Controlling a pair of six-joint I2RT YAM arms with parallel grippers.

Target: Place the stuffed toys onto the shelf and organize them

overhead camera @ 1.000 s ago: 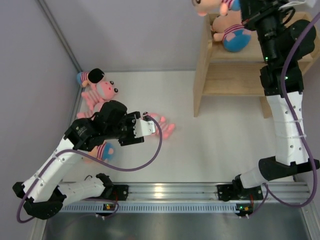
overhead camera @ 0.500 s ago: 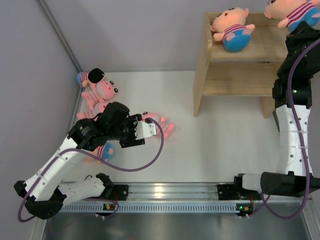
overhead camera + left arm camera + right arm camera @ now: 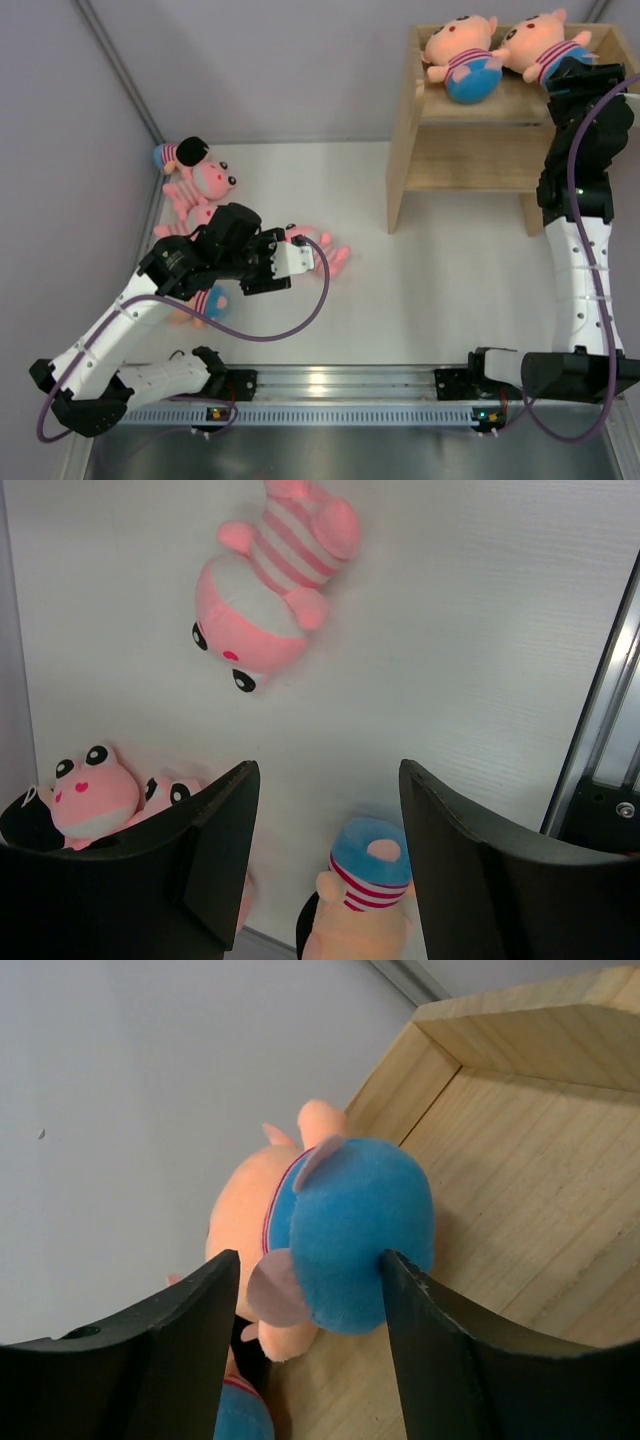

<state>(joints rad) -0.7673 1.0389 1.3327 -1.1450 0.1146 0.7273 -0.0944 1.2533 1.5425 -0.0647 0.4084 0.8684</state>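
My left tool (image 3: 325,775) hangs spread over the bench (image 3: 470,630), pinching nothing. A peach doll (image 3: 362,890) lies beneath it and a pink plush (image 3: 272,590) just beyond. More pink toys (image 3: 195,185) crowd the left edge. At the far right corner my right tool (image 3: 308,1265) stands spread atop the shelf (image 3: 520,1160), a blue-bottomed doll (image 3: 350,1220) ahead of it and a second doll (image 3: 545,45) close beside it.

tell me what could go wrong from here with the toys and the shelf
1. The right gripper, open, sits right by the right peach-faced toy on the shelf top; pulling back could snag it or nudge the left peach-faced toy.
2. A blue-bottomed toy lies partly under the left arm; the left gripper reaching low for the pink toy might drag it.
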